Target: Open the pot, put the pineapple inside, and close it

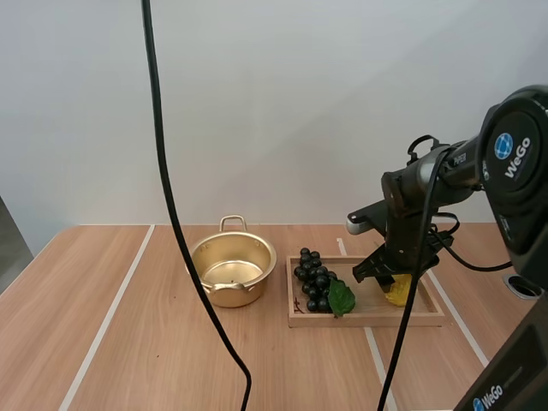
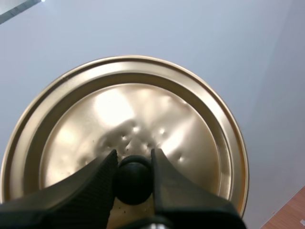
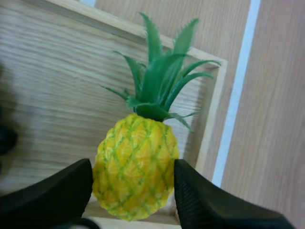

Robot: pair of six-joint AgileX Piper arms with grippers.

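The gold pot (image 1: pixel 231 271) stands open on the table, nothing visible inside it. Its gold lid (image 2: pixel 128 119) is held up in the air, my left gripper (image 2: pixel 134 158) shut on the lid's black knob (image 2: pixel 134 180). The yellow pineapple (image 3: pixel 136 174) with green leaves lies at the right end of the wooden tray (image 1: pixel 368 320). My right gripper (image 3: pixel 132 166) has come down over it, one finger on each side. In the high view the right gripper (image 1: pixel 390 278) covers most of the pineapple (image 1: pixel 397 296).
A bunch of dark grapes (image 1: pixel 315 281) with a green leaf (image 1: pixel 342 298) lies at the tray's left end, between pot and pineapple. The tray's raised rim (image 3: pixel 209 124) runs close beside the pineapple. White lines cross the wooden table (image 1: pixel 120 342).
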